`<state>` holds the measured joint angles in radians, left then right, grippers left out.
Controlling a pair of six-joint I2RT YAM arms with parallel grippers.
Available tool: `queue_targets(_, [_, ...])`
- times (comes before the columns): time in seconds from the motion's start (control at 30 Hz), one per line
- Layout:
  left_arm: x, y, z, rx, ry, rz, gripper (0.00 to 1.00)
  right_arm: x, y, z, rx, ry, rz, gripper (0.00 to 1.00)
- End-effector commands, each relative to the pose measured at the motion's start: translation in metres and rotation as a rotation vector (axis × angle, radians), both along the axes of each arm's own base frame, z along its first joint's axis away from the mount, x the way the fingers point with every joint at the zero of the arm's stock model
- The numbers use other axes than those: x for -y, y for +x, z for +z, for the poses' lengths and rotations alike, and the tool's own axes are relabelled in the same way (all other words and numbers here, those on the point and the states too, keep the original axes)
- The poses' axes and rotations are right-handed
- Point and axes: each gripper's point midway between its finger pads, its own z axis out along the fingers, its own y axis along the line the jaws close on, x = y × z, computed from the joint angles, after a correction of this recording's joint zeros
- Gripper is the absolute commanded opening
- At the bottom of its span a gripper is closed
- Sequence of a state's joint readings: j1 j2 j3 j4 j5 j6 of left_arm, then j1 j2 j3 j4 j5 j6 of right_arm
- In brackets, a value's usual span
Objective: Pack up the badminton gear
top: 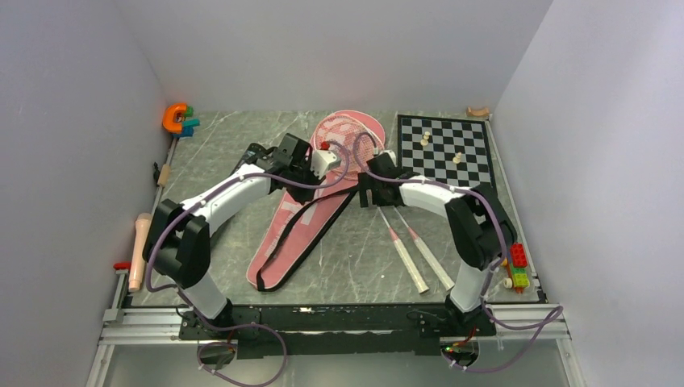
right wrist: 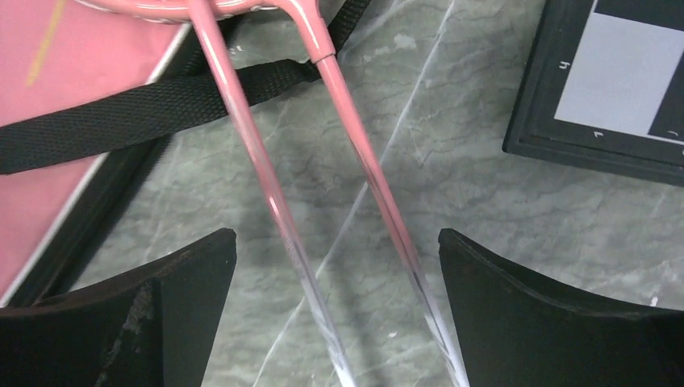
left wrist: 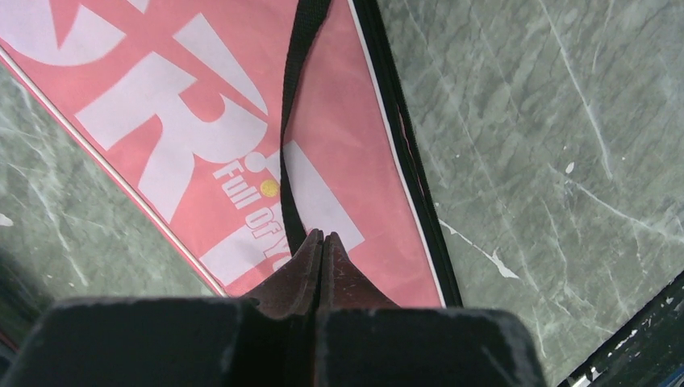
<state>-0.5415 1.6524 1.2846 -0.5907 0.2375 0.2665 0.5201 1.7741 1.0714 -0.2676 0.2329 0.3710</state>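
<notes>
The pink "SPORT" racket bag (top: 302, 218) lies slantwise on the table with its black strap (left wrist: 292, 97) across it. Two pink-and-white rackets (top: 401, 246) rest with their heads on the bag's wide end and their handles toward the near edge. My left gripper (left wrist: 323, 236) hovers over the bag, jaws pressed together; the strap runs up to its left fingertip and vanishes behind it. My right gripper (right wrist: 335, 250) stands open just above the table. Both racket shafts (right wrist: 266, 185) pass between its fingers (right wrist: 193, 282), touching neither.
A black-and-white chessboard (top: 446, 149) with pale pieces lies at the back right, its corner (right wrist: 605, 89) close to my right gripper. An orange and teal toy (top: 179, 118) sits at the back left. Coloured bricks (top: 518, 266) lie by the right arm. Walls close three sides.
</notes>
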Motion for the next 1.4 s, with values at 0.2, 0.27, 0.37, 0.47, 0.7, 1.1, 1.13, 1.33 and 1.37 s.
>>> queue_targets(0.2, [-0.013, -0.001, -0.012, 0.002, 0.044, 0.017, 0.29, 0.005, 0.035, -0.007, 0.078, -0.095, -0.036, 0.81])
queue_targets(0.27, [-0.017, 0.008, -0.02, 0.017, 0.085, 0.026, 0.33, 0.006, 0.037, -0.007, 0.086, -0.087, -0.055, 0.69])
queue_targets(0.37, [-0.022, 0.027, -0.026, 0.068, 0.142, 0.042, 0.35, 0.006, 0.04, -0.003, 0.099, -0.076, -0.073, 0.52])
queue_targets(0.47, [-0.025, 0.046, -0.029, 0.11, 0.178, 0.047, 0.36, 0.006, 0.041, 0.003, 0.119, -0.065, -0.083, 0.44])
queue_targets(0.7, [-0.032, 0.074, -0.061, 0.078, 0.26, 0.064, 0.38, 0.016, 0.042, 0.02, 0.168, -0.06, -0.119, 0.28])
queue_targets(1.1, [-0.094, 0.054, -0.094, -0.044, 0.37, 0.136, 0.23, 0.041, 0.051, 0.017, 0.157, -0.06, -0.227, 0.18])
queue_targets(1.13, [-0.1, 0.049, -0.095, -0.041, 0.381, 0.136, 0.23, 0.04, 0.052, 0.016, 0.154, -0.059, -0.224, 0.18])
queue_targets(1.33, [-0.126, 0.01, -0.113, -0.112, 0.434, 0.125, 0.2, 0.031, 0.054, 0.013, 0.137, -0.029, -0.201, 0.36])
queue_targets(1.37, [-0.128, 0.005, -0.114, -0.12, 0.431, 0.131, 0.2, 0.03, 0.054, 0.014, 0.137, -0.022, -0.198, 0.43])
